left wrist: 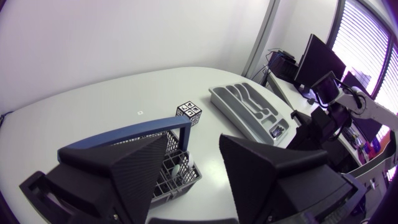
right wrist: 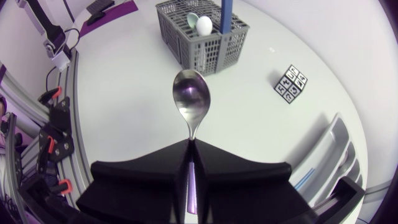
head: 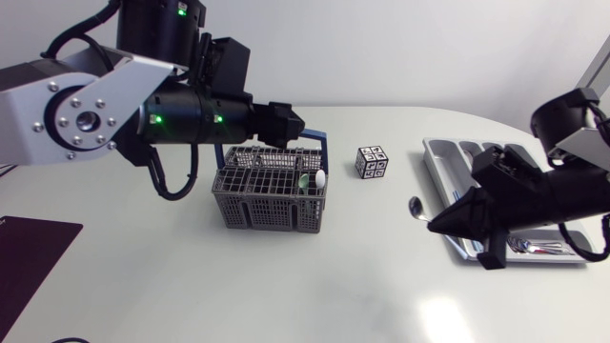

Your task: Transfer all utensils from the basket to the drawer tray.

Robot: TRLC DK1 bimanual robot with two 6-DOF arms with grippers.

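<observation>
The grey wire basket with a blue handle stands left of the table's middle. A white spoon head and a pale green one stick up at its right end. My left gripper hovers just above the basket's far right corner, and its fingers are open with nothing between them. My right gripper is shut on a metal spoon. The spoon's bowl points out toward the basket, just left of the grey drawer tray. Several metal utensils lie in the tray's near end.
A small cube with black-and-white markers sits between the basket and the tray. A dark purple mat lies at the near left corner. My right arm covers the tray's middle.
</observation>
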